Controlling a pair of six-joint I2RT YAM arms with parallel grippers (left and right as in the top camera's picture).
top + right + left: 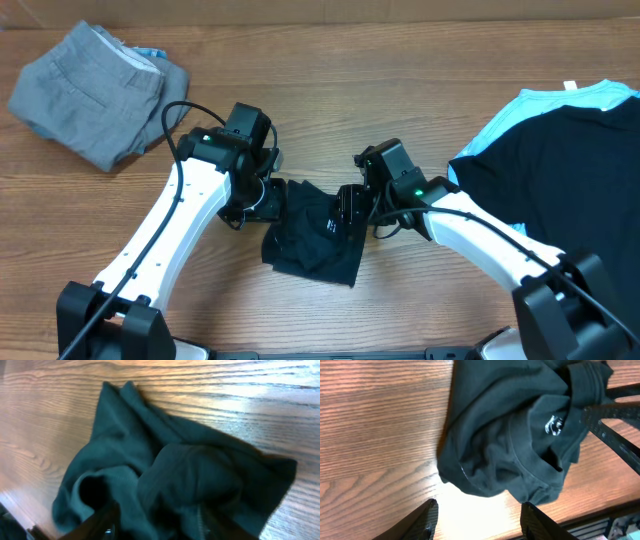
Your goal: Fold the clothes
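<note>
A dark teal-black garment (310, 238) lies crumpled on the wooden table at the centre, between both arms. It also shows in the left wrist view (510, 435) with a small white logo, and in the right wrist view (170, 470). My left gripper (262, 197) is at the garment's left edge. Its jaws (480, 512) are open over bare table just short of the cloth. My right gripper (352, 207) is at the garment's right edge. Its jaws (154, 520) are apart with bunched cloth lying between them.
Folded grey shorts (90, 90) lie at the far left, over a bit of light blue cloth. A black shirt with light blue trim (560, 160) is spread at the right. The table's front edge shows in the left wrist view (600, 520).
</note>
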